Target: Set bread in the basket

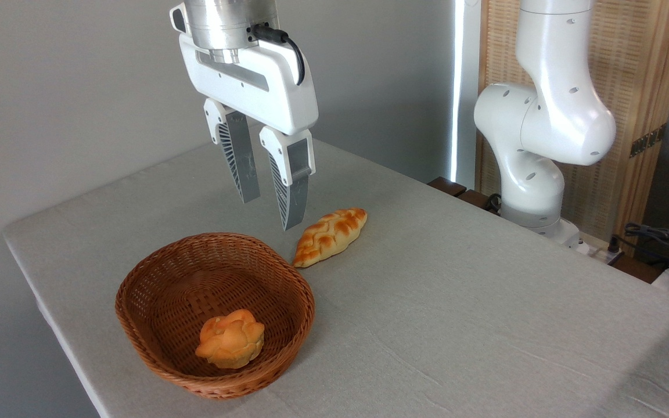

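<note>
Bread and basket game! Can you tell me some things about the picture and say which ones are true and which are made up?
1. The round bun lies inside the basket. True.
2. The long braided loaf is in the basket too. False: it lies on the table, just outside the rim.
3. The end effector is holding the bun. False: it hangs above the table, open and empty.
4. The basket is brown and woven. True.
5. The table has a grey cover. True.
</note>
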